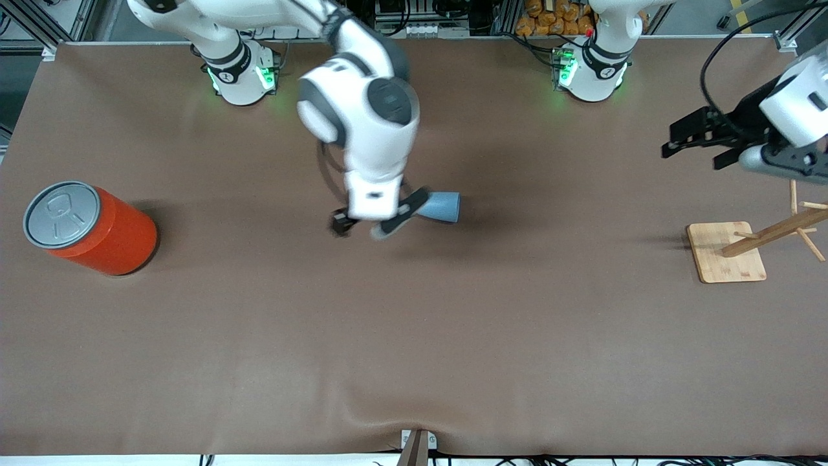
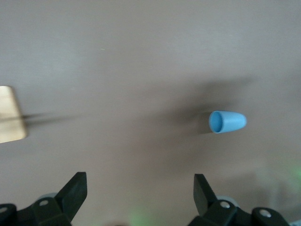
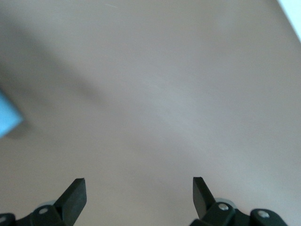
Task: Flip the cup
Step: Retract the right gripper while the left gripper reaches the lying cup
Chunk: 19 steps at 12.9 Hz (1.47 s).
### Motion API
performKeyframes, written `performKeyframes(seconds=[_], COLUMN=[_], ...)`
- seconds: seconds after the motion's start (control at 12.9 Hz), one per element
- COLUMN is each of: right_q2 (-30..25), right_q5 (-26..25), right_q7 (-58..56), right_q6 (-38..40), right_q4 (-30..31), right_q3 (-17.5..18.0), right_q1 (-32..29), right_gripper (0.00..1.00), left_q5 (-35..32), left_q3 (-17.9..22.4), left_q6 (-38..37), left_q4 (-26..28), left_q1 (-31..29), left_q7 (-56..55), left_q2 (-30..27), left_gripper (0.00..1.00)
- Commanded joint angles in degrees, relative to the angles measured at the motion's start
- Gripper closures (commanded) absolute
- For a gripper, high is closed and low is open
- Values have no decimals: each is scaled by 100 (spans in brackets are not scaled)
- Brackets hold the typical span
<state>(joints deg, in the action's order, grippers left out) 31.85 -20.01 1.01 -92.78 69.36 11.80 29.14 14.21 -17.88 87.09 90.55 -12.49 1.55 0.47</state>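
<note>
The light-blue cup (image 1: 445, 206) lies on its side on the brown table mat, near the middle, its narrow end partly hidden by my right hand. My right gripper (image 1: 365, 226) hangs open just beside the cup on the right arm's side, with nothing between its fingers. The right wrist view catches only a sliver of the cup (image 3: 7, 120) at its edge, away from the right gripper (image 3: 138, 188). My left gripper (image 1: 695, 154) moves open in the air at the left arm's end of the table. In its wrist view the cup (image 2: 227, 121) shows its open mouth, well ahead of the left gripper (image 2: 140, 188).
A large orange can (image 1: 97, 226) with a grey top stands at the right arm's end of the table. A wooden rack with pegs on a square base (image 1: 724, 251) stands below the left gripper, its base (image 2: 9, 115) also in the left wrist view.
</note>
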Motion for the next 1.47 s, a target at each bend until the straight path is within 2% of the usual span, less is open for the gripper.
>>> performKeyframes(seconds=[0.0,0.15,0.31,0.39,0.54,0.62,0.77,0.85,1.0,1.16,1.24,1.39], right_q2=[-275,-556,-654,-785,-1005,-1110,-1268,-1383,-1672,-1980,-2216,-2525], right_q5=[76,164,146,164,146,242,898,1189,1455,1578,1831,1948], right_q7=[22,13,74,118,877,1501,2112,2166,2166,2079,2052,1781], right_q6=[418,619,1085,1174,1201,1184,1175,1175,1140,1166,1105,1025], right_q4=[-230,-221,-221,-221,-195,-186,-116,-29,252,533,778,1096], right_q3=[103,226,576,717,727,788,859,833,798,448,255,-63], right_q1=[-600,-1258,-1926,-2156,-2333,-2499,-2946,-3149,-3458,-3442,-3433,-3406], right_gripper=[0,0,0,0,0,0,0,0,0,0,0,0], left_q5=[266,581,1133,1371,1522,1889,2409,2567,3085,4390,5015,5817], left_q3=[-250,-662,-866,-997,-1366,-1429,-1499,-1595,-1719,-1719,-1711,-1711], left_q6=[334,422,886,1149,1660,1714,2238,2721,3260,3480,3533,3578], left_q4=[392,551,1015,1235,1482,1509,1903,2236,2834,3588,3923,4347], left_q1=[97,98,98,107,116,98,203,256,204,177,99,72], left_q7=[-32,-23,38,47,47,56,65,74,597,1728,2396,3121], left_q2=[32,320,532,603,900,1146,1236,1201,1175,1184,1184,1280], left_gripper=[0,0,0,0,0,0,0,0,0,0,0,0])
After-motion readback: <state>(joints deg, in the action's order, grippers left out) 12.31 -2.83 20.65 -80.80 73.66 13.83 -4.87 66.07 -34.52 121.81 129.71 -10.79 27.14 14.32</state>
